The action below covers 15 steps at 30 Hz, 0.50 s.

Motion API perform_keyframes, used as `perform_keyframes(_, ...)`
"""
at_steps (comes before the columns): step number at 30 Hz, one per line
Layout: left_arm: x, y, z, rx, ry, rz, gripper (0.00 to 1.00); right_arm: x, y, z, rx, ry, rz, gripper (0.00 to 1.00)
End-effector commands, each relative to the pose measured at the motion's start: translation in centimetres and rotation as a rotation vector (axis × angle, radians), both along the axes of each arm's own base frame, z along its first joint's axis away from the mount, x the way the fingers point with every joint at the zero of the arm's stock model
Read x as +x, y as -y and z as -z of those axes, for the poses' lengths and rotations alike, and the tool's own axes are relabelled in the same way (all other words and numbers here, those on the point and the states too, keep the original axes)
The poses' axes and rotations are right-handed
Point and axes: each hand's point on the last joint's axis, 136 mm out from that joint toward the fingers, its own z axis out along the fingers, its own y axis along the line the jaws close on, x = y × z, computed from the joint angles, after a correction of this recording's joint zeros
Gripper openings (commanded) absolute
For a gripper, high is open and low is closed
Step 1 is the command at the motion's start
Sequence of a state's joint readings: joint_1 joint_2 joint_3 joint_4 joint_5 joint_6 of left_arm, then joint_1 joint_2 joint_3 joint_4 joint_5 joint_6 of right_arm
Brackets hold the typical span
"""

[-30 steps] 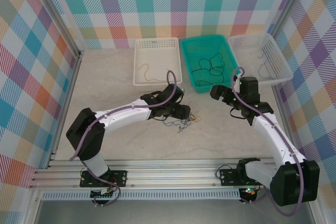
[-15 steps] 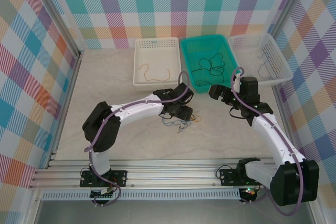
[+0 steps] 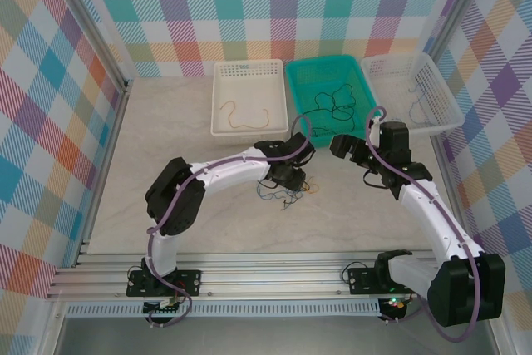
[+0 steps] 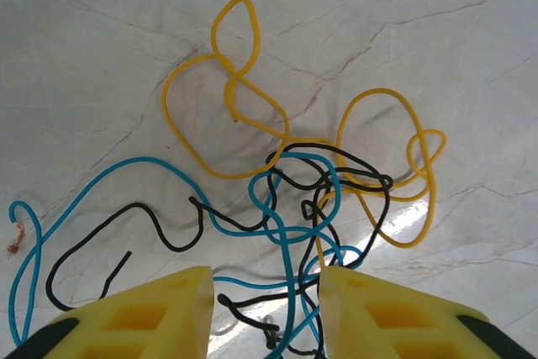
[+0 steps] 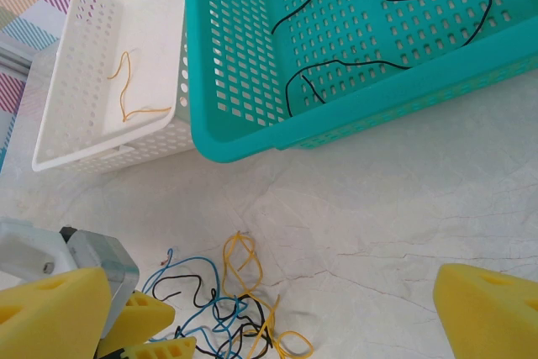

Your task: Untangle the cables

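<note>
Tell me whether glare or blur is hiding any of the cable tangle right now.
Left wrist: the tangle is sharp; one glare patch on the marble table sits inside the right-hand loop of the yellow cable. Right wrist: even light, teal basket crisp. Top external: soft, even light, but the tangle is too small to separate strands.

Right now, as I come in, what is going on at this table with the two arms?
The left gripper is down at a tangle of yellow, blue and black cables on the table. Blue and black strands lie between its open jaws, and nothing is clamped yet. The right gripper hangs open near the teal basket, holding nothing. That basket holds black cables. The white basket beside it holds a yellow cable.
</note>
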State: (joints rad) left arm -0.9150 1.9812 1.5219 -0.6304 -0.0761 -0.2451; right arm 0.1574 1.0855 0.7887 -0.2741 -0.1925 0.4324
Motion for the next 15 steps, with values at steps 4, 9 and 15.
perform_keyframes(4,0.15,-0.12,-0.41,0.04,0.02,-0.003,0.3,-0.1,-0.25,-0.79,0.002,0.028,-0.017,0.98)
perform_keyframes(9,0.16,0.05,-0.51,0.033,0.021,-0.004,0.23,-0.12,-0.29,-0.74,0.002,0.028,-0.02,0.98)
perform_keyframes(15,0.32,-0.05,-1.03,0.039,0.033,-0.003,0.07,-0.4,-1.07,-0.58,0.018,0.029,-0.07,0.99)
